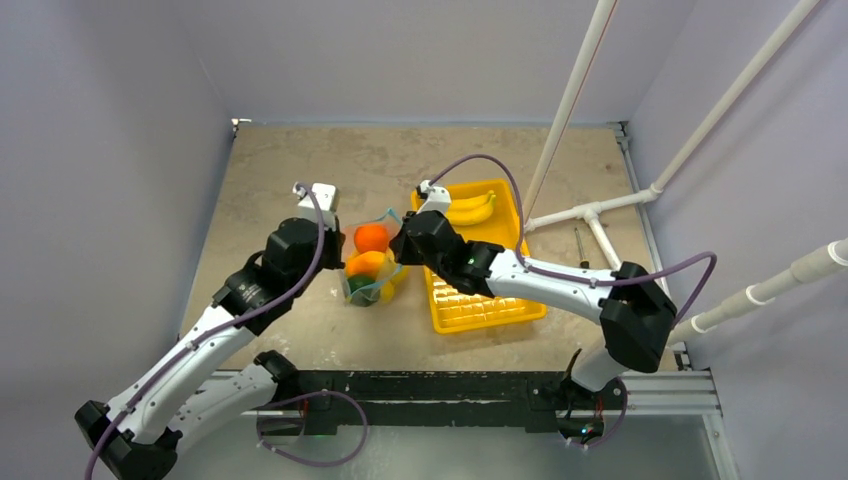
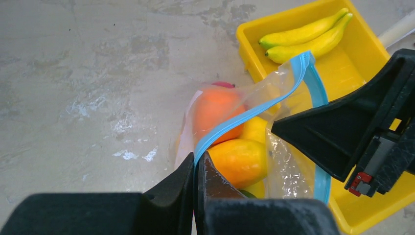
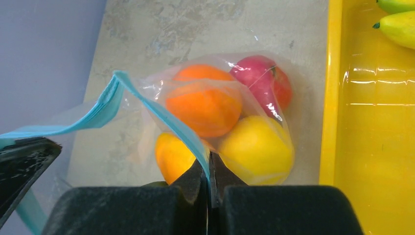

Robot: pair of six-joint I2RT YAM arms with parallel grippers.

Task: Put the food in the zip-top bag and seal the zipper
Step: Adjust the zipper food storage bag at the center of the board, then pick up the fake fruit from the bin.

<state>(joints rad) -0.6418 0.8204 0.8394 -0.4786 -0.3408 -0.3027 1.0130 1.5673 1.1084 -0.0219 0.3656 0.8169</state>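
Yellow grid-floored tray (image 1: 480, 305) on mottled beige tabletop (image 1: 280, 170), right of centre. White pipes (image 1: 590, 215) at right; small dark rod (image 1: 580, 247) lying between tray and pipes. Lavender walls (image 1: 120, 120) around.

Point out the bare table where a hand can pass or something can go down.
Bare table lies far-left, between the left wall and the zip-top bag, and along the far wall behind the yellow tray. Crowded: the centre, where the left pincer and right pincer pinch the bag beside the tray.
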